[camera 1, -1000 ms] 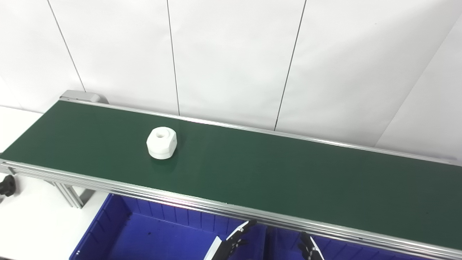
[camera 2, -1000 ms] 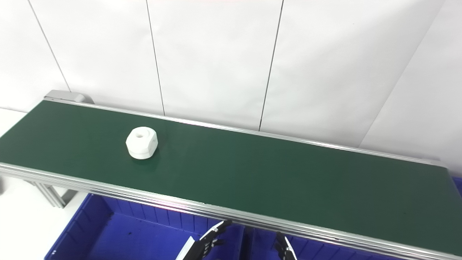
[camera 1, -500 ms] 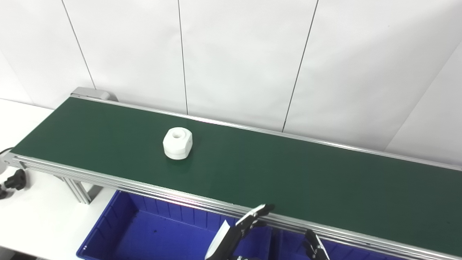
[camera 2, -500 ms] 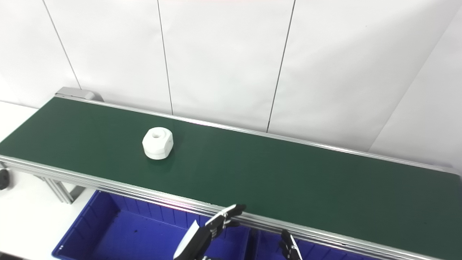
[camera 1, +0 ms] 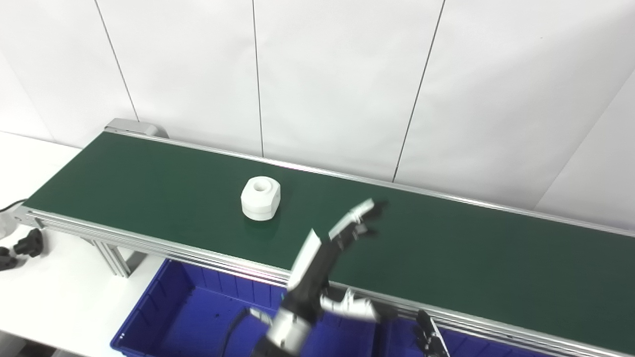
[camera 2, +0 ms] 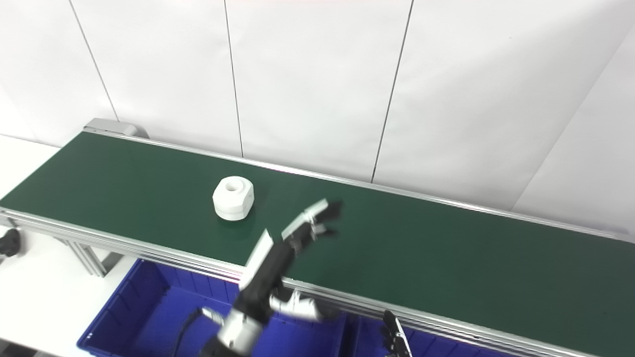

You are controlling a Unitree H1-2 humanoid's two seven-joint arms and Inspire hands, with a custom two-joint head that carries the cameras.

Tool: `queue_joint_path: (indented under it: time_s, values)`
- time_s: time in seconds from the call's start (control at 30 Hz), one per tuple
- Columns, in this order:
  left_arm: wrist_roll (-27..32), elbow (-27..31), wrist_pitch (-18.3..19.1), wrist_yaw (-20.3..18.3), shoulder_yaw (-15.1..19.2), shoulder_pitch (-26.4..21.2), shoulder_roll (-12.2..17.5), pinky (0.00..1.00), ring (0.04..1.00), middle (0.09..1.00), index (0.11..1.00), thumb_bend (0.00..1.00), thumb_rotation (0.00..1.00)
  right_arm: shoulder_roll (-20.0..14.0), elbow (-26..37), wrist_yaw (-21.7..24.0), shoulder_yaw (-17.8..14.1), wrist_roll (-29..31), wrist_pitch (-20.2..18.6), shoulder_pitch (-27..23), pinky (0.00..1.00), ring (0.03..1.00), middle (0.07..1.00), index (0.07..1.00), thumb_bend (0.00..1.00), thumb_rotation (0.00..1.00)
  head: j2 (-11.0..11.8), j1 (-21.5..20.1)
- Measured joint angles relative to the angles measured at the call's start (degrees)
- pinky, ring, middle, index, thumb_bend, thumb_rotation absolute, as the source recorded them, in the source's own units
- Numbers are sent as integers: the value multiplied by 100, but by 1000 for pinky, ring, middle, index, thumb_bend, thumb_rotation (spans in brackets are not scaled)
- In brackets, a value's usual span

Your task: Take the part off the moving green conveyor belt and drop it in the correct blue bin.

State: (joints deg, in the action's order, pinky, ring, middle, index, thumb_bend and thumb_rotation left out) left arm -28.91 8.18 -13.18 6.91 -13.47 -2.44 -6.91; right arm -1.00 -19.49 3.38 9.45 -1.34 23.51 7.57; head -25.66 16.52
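Note:
A white round part point(camera 1: 260, 198) with a hole in its top sits on the green conveyor belt point(camera 1: 446, 253), left of the middle. My left hand point(camera 1: 353, 225) is raised over the belt, to the right of the part and apart from it, fingers spread and empty. My right hand point(camera 1: 429, 338) shows only its fingertips at the bottom edge, below the belt's near rail. A blue bin point(camera 1: 198, 317) lies below the belt's near rail at the left. In the right eye view the part point(camera 2: 233, 198) and left hand point(camera 2: 310, 225) show the same.
A second blue bin point(camera 1: 476, 344) shows partly at the bottom right. The belt's aluminium rail point(camera 1: 149, 243) runs along the near edge. A white wall stands behind the belt. A black knob point(camera 1: 27, 243) sits on the white table at the left.
My left hand has risen from below the near rail to over the belt, reaching toward the part. The part has moved right along the belt. The camera has shifted.

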Motion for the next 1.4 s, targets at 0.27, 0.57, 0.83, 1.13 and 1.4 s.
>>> queue_joint_path:
  time_s: [0.27,0.57,0.83,1.13,1.4]
  values:
    - [-1288,-1308,552,1176,595,-1152,223,722,879,917,917,930,314,6,-204,-26,2,-93,107,-89,949,944,976,966,832,1000,290,-61]
    - [-1861,-2388,1067,1994,602,-1912,641,752,899,917,910,955,287,14,-225,-121,14,-97,163,-82,927,932,962,961,824,1000,369,-88]
    - [-1891,-3585,1682,2828,655,-2568,669,937,976,981,931,938,218,22,-230,-122,48,-81,170,-82,929,929,963,961,824,1000,448,-62]
    - [-1579,-4450,2022,3223,682,-3114,706,937,967,975,943,917,217,69,-176,-157,81,-87,178,-28,883,915,948,952,827,1000,395,-88]
    - [-1266,-5204,2151,3274,520,-3308,767,863,943,945,926,951,173,103,-76,-188,121,-90,178,55,881,910,944,948,796,1000,352,-202]
